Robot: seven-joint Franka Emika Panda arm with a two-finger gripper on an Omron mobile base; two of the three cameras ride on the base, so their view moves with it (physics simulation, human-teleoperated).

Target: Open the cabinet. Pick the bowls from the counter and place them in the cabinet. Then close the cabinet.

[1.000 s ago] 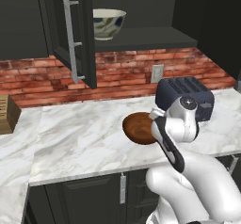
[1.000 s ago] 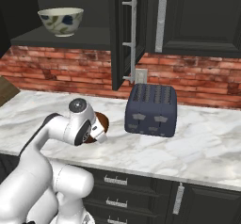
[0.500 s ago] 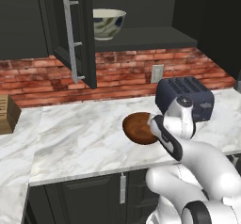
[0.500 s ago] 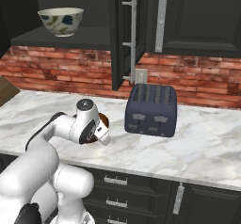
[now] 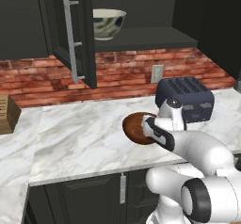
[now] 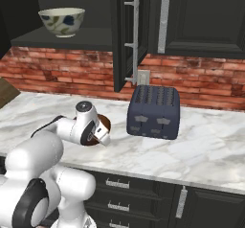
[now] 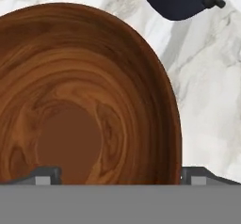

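Wooden bowl (image 7: 89, 96) rests on the marble counter (image 5: 80, 138), left of the toaster (image 5: 184, 98). It looks rigid, light and smooth (likely slippery). Grip across the thin rim. Claw (image 7: 120, 175) hangs spread wide over the bowl, holding nothing.

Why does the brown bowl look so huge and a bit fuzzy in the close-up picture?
Hand view: the camera sits right over the wooden bowl, so its grain looks soft. Left base view: the same bowl looks small and crisp on the counter, with soft shadows.
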